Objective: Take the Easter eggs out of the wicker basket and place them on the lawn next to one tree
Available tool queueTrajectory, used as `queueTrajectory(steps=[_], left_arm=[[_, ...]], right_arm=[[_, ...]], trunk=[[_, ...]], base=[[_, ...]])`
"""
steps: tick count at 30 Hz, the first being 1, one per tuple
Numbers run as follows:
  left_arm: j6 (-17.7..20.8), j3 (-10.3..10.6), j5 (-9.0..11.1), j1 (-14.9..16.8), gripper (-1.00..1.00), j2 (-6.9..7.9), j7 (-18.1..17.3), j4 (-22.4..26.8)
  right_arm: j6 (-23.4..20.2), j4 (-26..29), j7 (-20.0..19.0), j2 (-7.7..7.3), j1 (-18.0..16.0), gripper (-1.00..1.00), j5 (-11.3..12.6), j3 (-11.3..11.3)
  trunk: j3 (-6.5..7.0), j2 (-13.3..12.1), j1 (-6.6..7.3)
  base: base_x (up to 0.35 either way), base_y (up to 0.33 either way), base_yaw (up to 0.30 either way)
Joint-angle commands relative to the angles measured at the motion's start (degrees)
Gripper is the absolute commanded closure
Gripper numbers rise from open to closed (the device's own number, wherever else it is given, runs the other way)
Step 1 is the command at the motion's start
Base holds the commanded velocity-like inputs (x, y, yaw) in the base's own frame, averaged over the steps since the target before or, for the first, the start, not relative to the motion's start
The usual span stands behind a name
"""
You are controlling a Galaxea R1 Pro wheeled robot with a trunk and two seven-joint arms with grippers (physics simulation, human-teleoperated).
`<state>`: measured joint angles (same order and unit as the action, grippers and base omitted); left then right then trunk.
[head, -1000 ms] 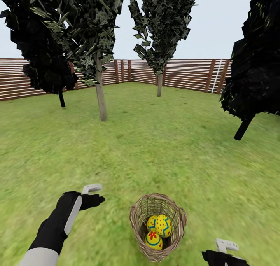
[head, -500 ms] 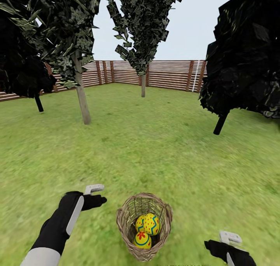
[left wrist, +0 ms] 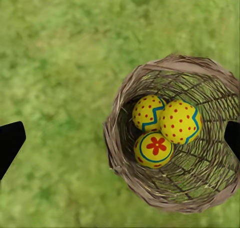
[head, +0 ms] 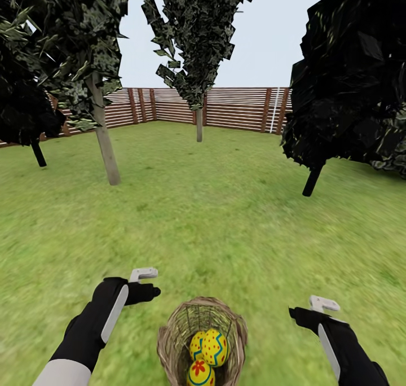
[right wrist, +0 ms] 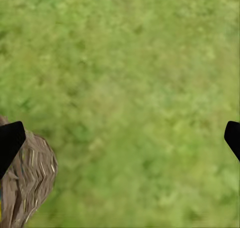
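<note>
The wicker basket (head: 169, 346) stands on the lawn (head: 225, 228) close in front of me, between my two arms. Three yellow Easter eggs lie inside it: a dotted one (left wrist: 180, 121), a zigzag one (left wrist: 148, 112) and the red-flower one (left wrist: 154, 149). In the head view two eggs (head: 210, 346) and the flower egg (head: 200, 373) show. My left gripper (head: 151, 290) hangs open just left of the basket rim (left wrist: 112, 138), above the grass. My right gripper (head: 296, 314) is open over bare grass to the basket's right, with the basket's side (right wrist: 30, 178) at its edge.
A tree with a thick pale trunk (head: 105, 146) stands ahead to the left. A slimmer-trunked tree (head: 199, 125) grows near the slatted fence (head: 242, 108). Dark black-trunked trees stand at far left (head: 38, 153) and at right (head: 312, 180). Open grass lies between.
The camera has turned and moved, so the basket now sits lower and centred between the arms. My right arm has risen further into view. The eggs stay in the basket.
</note>
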<state>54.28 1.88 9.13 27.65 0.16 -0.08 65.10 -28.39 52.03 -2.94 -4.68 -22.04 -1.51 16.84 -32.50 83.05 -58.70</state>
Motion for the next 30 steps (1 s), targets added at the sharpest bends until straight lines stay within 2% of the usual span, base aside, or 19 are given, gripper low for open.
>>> queueTrajectory(steps=[1,7,10,12,15,30], left_arm=[[0.2,0.1,0.1,0.0,-1.0,0.02,0.0,0.2],[0.4,0.3,0.1,0.0,-1.0,-0.06,0.0,1.3],[0.9,2.6,0.1,0.0,-1.0,-0.25,0.0,1.3],[2.6,4.0,0.1,0.0,-1.0,-1.04,0.1,1.4],[3.7,4.8,0.0,0.0,-1.0,-1.7,0.2,1.1],[4.1,5.2,0.0,0.0,-1.0,-2.09,0.5,-0.9]], right_arm=[[-0.3,0.0,-0.3,0.02,-0.2,-1.0,-0.2,0.1],[-1.1,-0.2,-0.1,0.01,-1.5,-1.0,-0.1,-0.1],[-2.8,-0.4,-0.2,0.02,-1.6,-1.0,0.0,-0.1],[-3.0,-0.5,-0.2,0.02,-1.6,-1.0,0.0,-0.1],[-3.0,-0.6,-0.3,0.02,-1.6,-1.0,-0.1,-0.1],[-3.1,-0.7,-0.3,-0.07,-1.6,-1.0,-0.1,-0.1]], trunk=[[-0.06,0.0,-0.03],[-0.06,0.0,-0.03],[-0.6,1.2,-0.68],[-0.96,2.0,-1.12],[-1.5,3.2,-1.78],[-4.19,9.3,-5.08]], base=[[0.134,0.0,-0.001],[0.019,0.0,0.0],[0.0,0.0,0.0],[0.0,0.0,0.0],[0.0,0.0,0.0],[0.0,0.0,0.0]])
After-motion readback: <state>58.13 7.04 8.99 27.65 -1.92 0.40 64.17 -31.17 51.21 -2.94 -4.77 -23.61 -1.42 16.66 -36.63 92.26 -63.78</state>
